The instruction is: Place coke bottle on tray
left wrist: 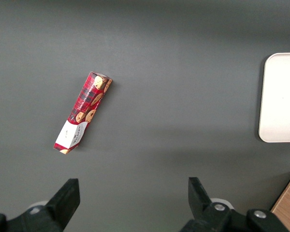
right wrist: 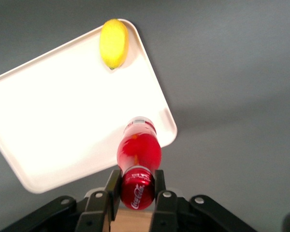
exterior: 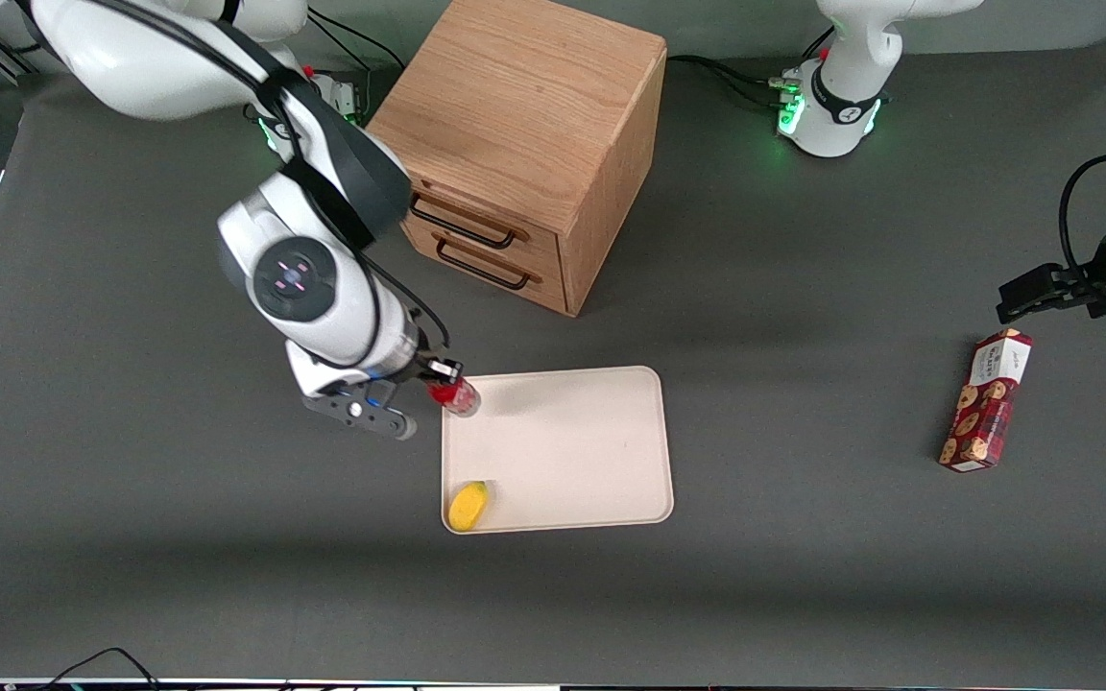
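My right gripper (exterior: 440, 381) is shut on the coke bottle (exterior: 454, 395), a small red bottle with a red cap and clear base. It holds the bottle over the corner of the cream-white tray (exterior: 572, 451) that lies farthest from the front camera, toward the working arm's end. In the right wrist view the fingers (right wrist: 114, 186) clamp the red cap, and the coke bottle (right wrist: 139, 152) hangs over the tray's rim (right wrist: 169, 126). A yellow lemon-like fruit (exterior: 468, 506) lies in the tray's corner nearest the front camera, and it shows in the right wrist view too (right wrist: 114, 43).
A wooden drawer cabinet (exterior: 521, 144) with two dark handles stands farther from the front camera than the tray. A red cookie box (exterior: 987, 400) lies toward the parked arm's end of the table; it also shows in the left wrist view (left wrist: 82, 111).
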`<action>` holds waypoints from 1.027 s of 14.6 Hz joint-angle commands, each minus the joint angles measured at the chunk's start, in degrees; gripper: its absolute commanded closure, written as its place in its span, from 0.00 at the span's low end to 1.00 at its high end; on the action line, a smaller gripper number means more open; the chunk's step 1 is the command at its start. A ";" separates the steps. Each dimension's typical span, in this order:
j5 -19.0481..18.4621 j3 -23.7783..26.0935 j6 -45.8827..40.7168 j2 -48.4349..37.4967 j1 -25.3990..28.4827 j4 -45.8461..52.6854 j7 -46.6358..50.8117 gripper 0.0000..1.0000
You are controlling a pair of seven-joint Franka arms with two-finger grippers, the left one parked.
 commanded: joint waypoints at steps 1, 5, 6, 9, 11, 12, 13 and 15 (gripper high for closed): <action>-4.51 1.19 4.41 0.77 -0.21 -3.78 4.67 0.97; -7.86 1.19 6.54 1.22 -0.04 -5.64 6.09 0.00; -7.86 1.37 6.28 0.69 -0.04 -5.38 5.73 0.00; -7.60 1.72 -0.19 -1.94 -0.30 -0.75 1.02 0.00; -6.81 2.42 -11.34 -6.66 -1.26 5.23 -7.50 0.00; -5.33 2.16 -15.48 -10.70 -2.57 5.78 -12.67 0.00; -2.01 1.38 -18.92 -14.74 -4.15 5.70 -18.64 0.00; 5.55 -8.06 -25.08 -23.00 -5.05 5.08 -30.60 0.00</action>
